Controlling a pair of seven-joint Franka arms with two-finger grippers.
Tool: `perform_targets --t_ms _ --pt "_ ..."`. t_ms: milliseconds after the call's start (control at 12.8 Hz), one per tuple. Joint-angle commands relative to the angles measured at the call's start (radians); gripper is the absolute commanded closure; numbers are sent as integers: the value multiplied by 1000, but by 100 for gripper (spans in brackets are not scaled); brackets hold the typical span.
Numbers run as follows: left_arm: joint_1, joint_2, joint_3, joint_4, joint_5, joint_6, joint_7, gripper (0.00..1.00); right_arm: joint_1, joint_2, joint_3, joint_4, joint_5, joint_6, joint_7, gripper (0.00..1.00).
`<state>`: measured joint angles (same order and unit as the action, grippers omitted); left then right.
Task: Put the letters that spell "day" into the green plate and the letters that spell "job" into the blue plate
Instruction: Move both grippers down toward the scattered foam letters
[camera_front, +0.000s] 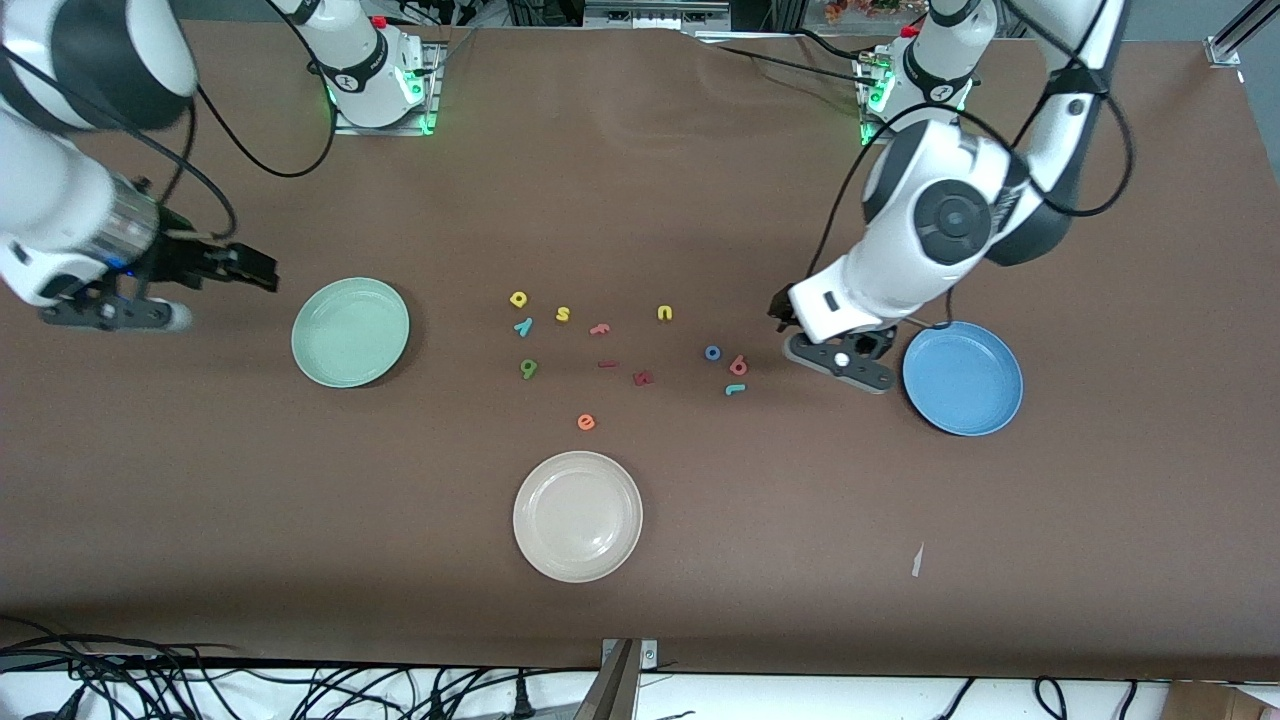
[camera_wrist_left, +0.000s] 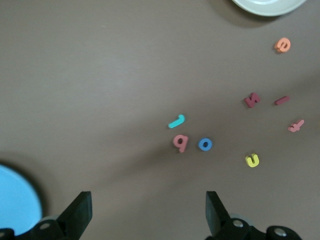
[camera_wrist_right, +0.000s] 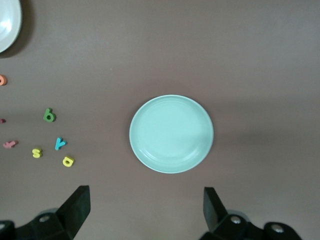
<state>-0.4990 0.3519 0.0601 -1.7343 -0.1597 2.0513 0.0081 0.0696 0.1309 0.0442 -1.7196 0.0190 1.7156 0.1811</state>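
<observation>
The yellow a (camera_front: 518, 298), teal y (camera_front: 523, 326) and dark green d (camera_front: 528, 369) lie mid-table, beside the green plate (camera_front: 350, 332). The blue o (camera_front: 712, 352), pinkish b (camera_front: 738, 366) and teal j (camera_front: 735, 389) lie close together beside the blue plate (camera_front: 962, 378). My left gripper (camera_front: 781, 310) hangs open and empty over bare table between that group and the blue plate; its wrist view shows the j (camera_wrist_left: 176, 121), b (camera_wrist_left: 180, 142) and o (camera_wrist_left: 205, 144). My right gripper (camera_front: 258, 270) hangs open and empty beside the green plate (camera_wrist_right: 171, 133).
A cream-white plate (camera_front: 577, 516) sits nearer the front camera. Other letters lie among the task's own: yellow s (camera_front: 562, 314), yellow u (camera_front: 665, 313), a pink letter (camera_front: 600, 328), two dark red ones (camera_front: 643, 378) and an orange e (camera_front: 586, 422).
</observation>
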Motion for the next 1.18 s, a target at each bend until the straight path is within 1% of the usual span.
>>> perform_targets --t_ms 0,157,392,549,784,862,940,1019,1097 --pt "-68 134 17 12 -20 71 10 0 62 42 0 -11 -1 28 177 0" --pt "-87 142 17 12 -11 111 21 0 117 61 -1 -52 -2 70 247 0" --pt "-111 183 17 19 -23 162 21 0 189 82 0 -113 -7 152 380 0" --pt "-142 219 17 21 -23 173 6 0 254 123 0 -115 -7 211 571 0" --pt "-167 268 18 22 -21 253 4 0 312 191 0 -117 -13 327 806 1" --pt "-174 281 18 22 -23 269 4 0 341 215 0 -120 -13 364 889 2" --pt "-190 294 20 22 -23 294 1 0 361 232 0 -141 -13 419 972 6" --pt "-196 303 20 22 -23 312 0 0 383 242 -1 -173 -13 485 1004 7" --pt "-197 311 20 24 -23 317 -4 0 391 252 0 -195 -13 522 1005 14"
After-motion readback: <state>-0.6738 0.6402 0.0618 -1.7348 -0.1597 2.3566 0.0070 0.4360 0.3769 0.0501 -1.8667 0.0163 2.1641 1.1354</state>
